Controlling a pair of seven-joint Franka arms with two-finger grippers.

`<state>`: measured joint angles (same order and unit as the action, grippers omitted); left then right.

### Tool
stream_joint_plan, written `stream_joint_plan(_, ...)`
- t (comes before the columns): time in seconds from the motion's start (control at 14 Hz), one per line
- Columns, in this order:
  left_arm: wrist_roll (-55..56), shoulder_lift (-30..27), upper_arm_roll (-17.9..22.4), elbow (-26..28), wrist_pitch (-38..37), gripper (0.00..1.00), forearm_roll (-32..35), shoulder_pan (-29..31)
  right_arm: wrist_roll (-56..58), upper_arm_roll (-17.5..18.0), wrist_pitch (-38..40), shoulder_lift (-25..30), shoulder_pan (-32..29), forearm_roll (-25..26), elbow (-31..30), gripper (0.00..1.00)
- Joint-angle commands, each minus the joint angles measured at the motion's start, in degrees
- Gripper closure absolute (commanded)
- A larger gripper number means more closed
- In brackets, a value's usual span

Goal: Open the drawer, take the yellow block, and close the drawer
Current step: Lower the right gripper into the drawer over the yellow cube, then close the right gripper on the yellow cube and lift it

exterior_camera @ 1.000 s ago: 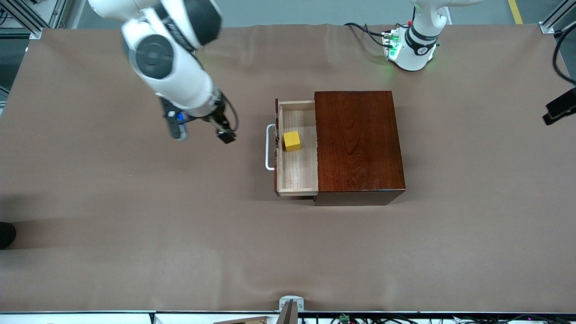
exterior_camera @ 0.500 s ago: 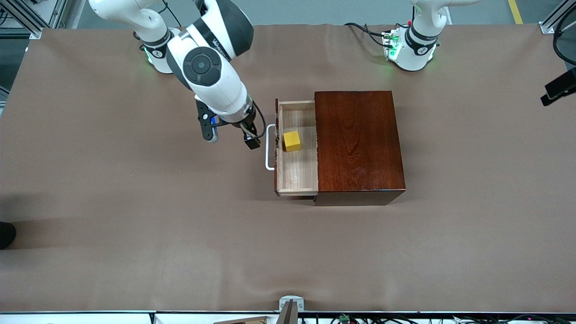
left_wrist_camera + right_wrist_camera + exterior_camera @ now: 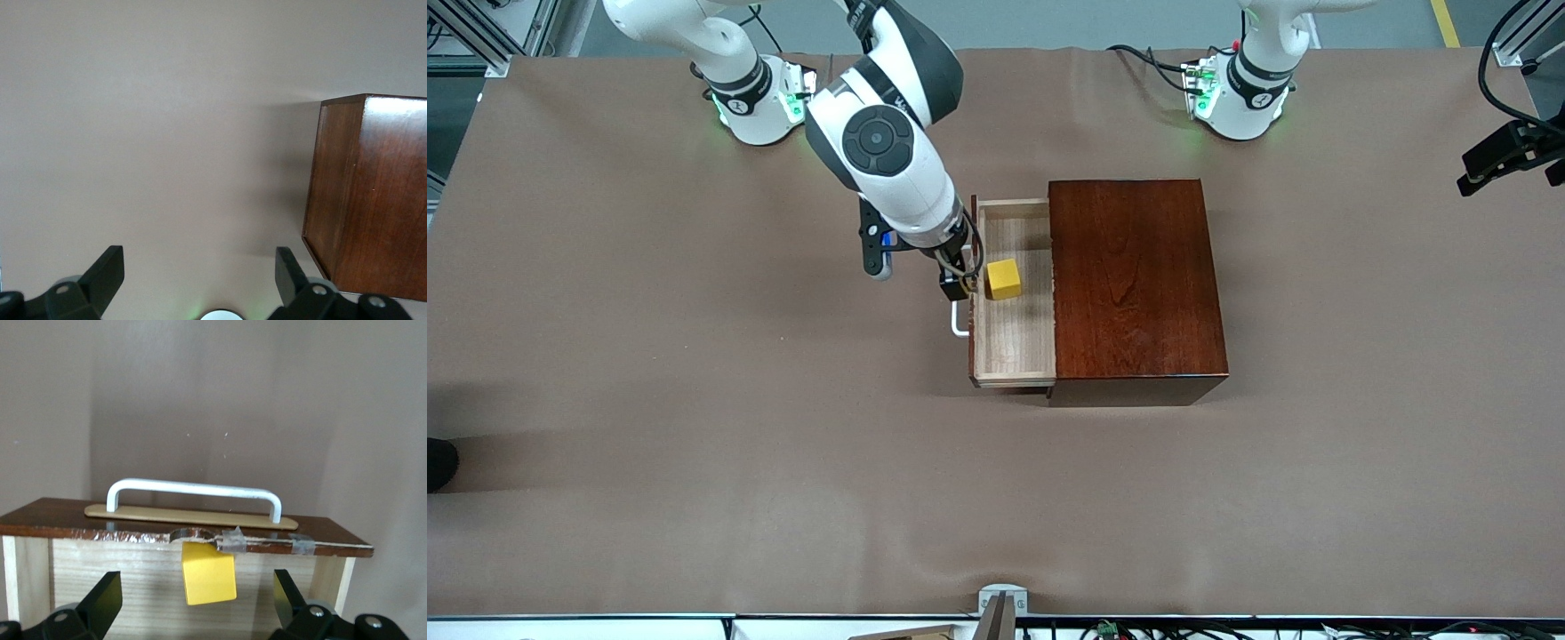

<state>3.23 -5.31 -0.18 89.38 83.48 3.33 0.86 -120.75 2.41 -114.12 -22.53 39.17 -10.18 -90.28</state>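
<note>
Drawer is already pulled out of the dark wooden box, toward the right arm's end of the table, pale inside showing. Yellow block sits on the drawer floor, right up against the inside of the front panel, about level w/ the middle of the white handle. So imo the step in hand is the grab, opening looks done.

Right gripper is over the drawer's front edge, just beside the block but not above it yet. In the right wrist view its fingers are spread wide w/ nothing btwn them, and the block shows roughly centred in that gap, a bit tilted.

How I'd do it well:
- slide over so the gap is centred on the block before dropping, otherwise one finger lands on the front panel
- block is tight to that panel, so prob not much room for a finger there; turning the wrist so the fingers close along the panel's length looks safer to me
- go straight down, close, lift straight up till it's above the drawer walls

Left gripper is parked off past the left arm's end of the box, just waiting, fingers wide apart and empty, wrist cam only sees the box side and the brown table cover
</note>
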Motion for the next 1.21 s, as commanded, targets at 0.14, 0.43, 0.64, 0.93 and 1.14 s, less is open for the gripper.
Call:
stream_joint_plan(0.14, -4.8, -1.0, 0.1, 0.6, -0.8, 0.00, -0.8, 0.6, -3.5, -0.6, -4.1, -5.1, 3.9, 0.6, 2.7, 0.00)
stream_joint_plan(0.43, -3.6, -1.0, -0.4, -0.3, -0.9, 0.00, -1.1, 0.4, -3.6, -0.6, -4.5, -7.1, 5.3, 1.6, 2.7, 0.00)
stream_joint_plan(0.64, -1.2, -0.9, -0.5, -0.3, -0.9, 0.00, -2.7, 0.1, -3.6, -0.6, -4.4, -9.0, 7.0, 2.6, 2.7, 0.00)
stream_joint_plan(0.93, 2.7, -0.1, -2.2, -0.3, -0.4, 0.00, -4.5, -0.2, -3.6, -0.6, -6.1, -10.6, 7.8, 3.4, 2.7, 0.00)
stream_joint_plan(1.14, 2.8, 0.0, -2.5, -0.2, 0.1, 0.00, -4.5, -0.2, -3.8, -0.6, -5.7, -10.6, 8.3, 5.2, 2.7, 0.62)
